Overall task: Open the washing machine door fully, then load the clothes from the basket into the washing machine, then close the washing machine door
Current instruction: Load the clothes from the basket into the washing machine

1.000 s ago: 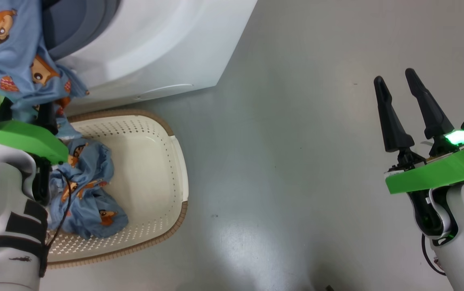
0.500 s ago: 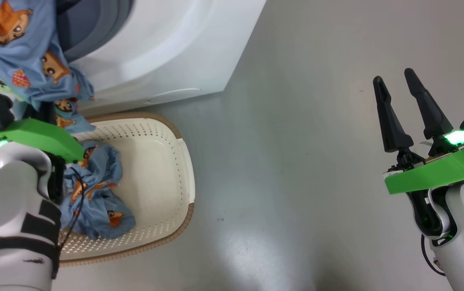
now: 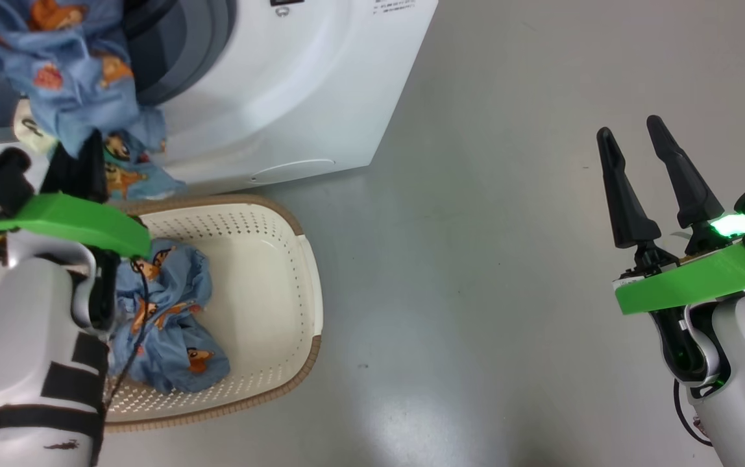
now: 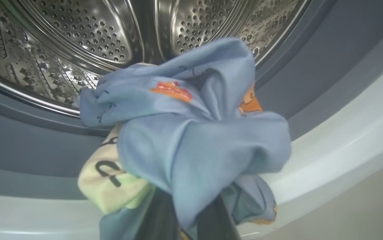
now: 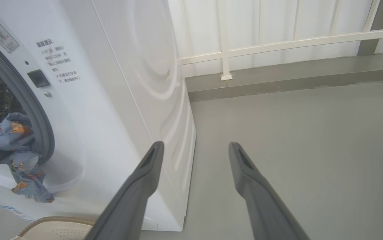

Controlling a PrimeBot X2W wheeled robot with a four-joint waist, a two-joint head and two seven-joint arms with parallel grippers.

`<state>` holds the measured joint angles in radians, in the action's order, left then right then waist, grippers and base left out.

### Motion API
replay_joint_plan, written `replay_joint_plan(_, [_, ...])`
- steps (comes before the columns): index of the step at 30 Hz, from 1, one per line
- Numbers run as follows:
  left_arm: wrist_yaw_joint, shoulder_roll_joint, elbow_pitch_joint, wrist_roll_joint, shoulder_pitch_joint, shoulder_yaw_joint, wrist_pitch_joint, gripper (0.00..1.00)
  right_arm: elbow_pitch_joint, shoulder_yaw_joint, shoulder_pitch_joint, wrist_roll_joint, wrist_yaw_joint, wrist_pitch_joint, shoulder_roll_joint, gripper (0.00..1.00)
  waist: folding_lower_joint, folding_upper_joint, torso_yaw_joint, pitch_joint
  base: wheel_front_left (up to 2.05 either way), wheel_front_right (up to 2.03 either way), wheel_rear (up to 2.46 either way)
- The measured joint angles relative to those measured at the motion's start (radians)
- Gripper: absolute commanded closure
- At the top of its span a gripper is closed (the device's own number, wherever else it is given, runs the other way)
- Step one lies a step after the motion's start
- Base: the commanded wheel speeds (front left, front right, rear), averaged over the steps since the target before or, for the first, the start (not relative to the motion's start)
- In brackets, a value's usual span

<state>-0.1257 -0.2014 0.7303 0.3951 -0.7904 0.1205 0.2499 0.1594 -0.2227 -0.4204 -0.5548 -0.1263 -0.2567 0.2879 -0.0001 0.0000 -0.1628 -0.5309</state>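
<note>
Now, upper left, your left gripper (image 3: 87, 155) pinches one garment (image 3: 67, 71) at the drum (image 4: 88, 40) mouth, seemingly for dropping in; your right gripper (image 3: 632, 130) waits spread, mid-right.

Head view: the washing machine (image 3: 294, 97) sits upper left, and the basket (image 3: 262, 279) stands on the floor (image 3: 476, 292) just before its front, near its base. One garment (image 3: 171, 324) lies in the basket's left part, partly behind my left forearm. My left gripper (image 3: 77, 165) is above the basket's far left end, at the machine's opening, with the held garment (image 3: 67, 71) clamped in it and draped over the fingers. On the left wrist view that bundle hangs at the opening's lower lip, with the drum (image 4: 94, 40) behind it. My right gripper (image 3: 632, 133) is well apart on the right, over bare floor, fingers spread, nothing between them. On the right wrist view, a railing (image 5: 278, 43) runs behind the machine, to its right.
</note>
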Motion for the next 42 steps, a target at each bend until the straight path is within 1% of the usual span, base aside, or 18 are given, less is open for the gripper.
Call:
replay_joint_plan(7, [0.0, -0.031, -0.022, 0.024, -0.04, -0.011, -0.005, 1.0, -0.004, -0.004, 0.0, 0.0, 0.0, 0.0, -0.002, 0.0, 0.0, 0.0, -0.011, -0.008, 0.0, 0.0, 0.0])
replay_joint_plan(14, [0.0, -0.095, -0.011, 0.061, -0.197, -0.031, -0.087, 1.0, -0.012, 0.006, 0.0, -0.003, 0.0, 0.0, -0.002, 0.0, 0.0, 0.0, -0.042, -0.04, 0.0, 0.0, 0.0])
replay_joint_plan(17, [0.0, -0.111, 0.025, 0.078, -0.268, -0.048, -0.132, 1.0, -0.018, 0.009, -0.001, -0.003, 0.0, 0.0, -0.002, 0.0, 0.0001, 0.0, -0.055, -0.063, 0.0, 0.0, 0.0])
replay_joint_plan(20, [0.0, -0.149, 0.064, 0.079, -0.332, -0.049, -0.168, 1.0, -0.025, 0.01, -0.002, -0.007, 0.0, 0.0, -0.005, 0.0, 0.0001, 0.0, -0.068, -0.09, 0.0, 0.0, 0.0])
replay_joint_plan(21, [0.0, -0.168, 0.087, 0.08, -0.376, -0.051, -0.18, 1.0, -0.026, 0.012, -0.003, -0.007, 0.0, 0.0, -0.009, 0.0, 0.0001, 0.0, -0.078, -0.109, 0.0, 0.0, 0.0])
replay_joint_plan(22, [0.0, -0.171, 0.097, 0.084, -0.4, -0.051, -0.181, 1.0, -0.027, 0.014, -0.003, -0.007, 0.0, 0.0, -0.011, 0.0, 0.0001, 0.0, -0.082, -0.119, 0.0, 0.0, 0.0])
replay_joint_plan(25, [0.0, -0.186, 0.122, 0.083, -0.477, -0.044, -0.168, 1.0, -0.031, 0.019, -0.006, -0.007, 0.0, 0.0, -0.015, 0.0, 0.0001, 0.0, -0.095, -0.148, 0.0, 0.0, 0.0])
replay_joint_plan(28, [0.0, -0.207, 0.128, 0.055, -0.539, -0.036, -0.072, 1.0, -0.036, 0.021, -0.016, -0.007, 0.0, 0.0, -0.02, 0.0, 0.0002, 0.0, -0.109, -0.174, 0.0, 0.0, 0.0])
replay_joint_plan(30, [0.0, -0.213, 0.132, 0.038, -0.56, -0.03, -0.029, 1.0, -0.038, 0.022, -0.025, -0.007, 0.0, 0.0, -0.023, 0.0, 0.0002, 0.0, -0.117, -0.186, 0.0, 0.0, 0.0])
replay_joint_plan(35, [0.005, -0.212, 0.182, 0.023, -0.569, -0.025, -0.003, 1.0, -0.037, 0.021, -0.027, -0.007, 0.0, 0.0, -0.037, 0.0, 0.0002, 0.0, -0.132, -0.197, 0.0, 0.0, 0.0])
replay_joint_plan(36, [0.014, -0.212, 0.188, 0.013, -0.569, -0.025, -0.002, 1.0, -0.036, 0.021, -0.027, -0.007, 0.0, 0.0, -0.036, 0.0, 0.0002, 0.0, -0.132, -0.196, 0.0, 0.0, 0.0])
replay_joint_plan(37, [0.017, -0.212, 0.196, 0.009, -0.57, -0.029, -0.002, 0.97, -0.035, 0.021, -0.027, -0.007, 0.0, 0.0, -0.037, 0.0, 0.0002, 0.0, -0.132, -0.194, 0.0, 0.0, 0.0])
replay_joint_plan(38, [0.017, -0.212, 0.215, 0.01, -0.576, -0.031, 0.0, 0.72, -0.035, 0.021, -0.027, -0.007, 0.0, 0.0, -0.038, 0.0, 0.0002, 0.0, -0.132, -0.192, 0.0, 0.0, 0.0])
replay_joint_plan(39, [0.021, -0.211, 0.243, 0.01, -0.583, -0.03, -0.019, 0.0, -0.033, 0.02, -0.027, -0.007, 0.0, 0.0, -0.038, 0.0, 0.0002, 0.0, -0.132, -0.189, 0.0, 0.0, 0.0])
replay_joint_plan(41, [0.022, -0.208, 0.307, 0.016, -0.588, -0.024, -0.096, 0.0, -0.03, 0.017, -0.027, -0.007, 0.0, 0.0, -0.038, 0.0, 0.0001, 0.0, -0.13, -0.18, 0.0, 0.0, 0.0])
replay_joint_plan(42, [0.029, -0.207, 0.33, 0.015, -0.588, -0.017, -0.117, 0.0, -0.03, 0.016, -0.027, -0.007, 0.0, 0.0, -0.038, 0.0, 0.0002, 0.0, -0.129, -0.175, 0.0, 0.0, 0.0])
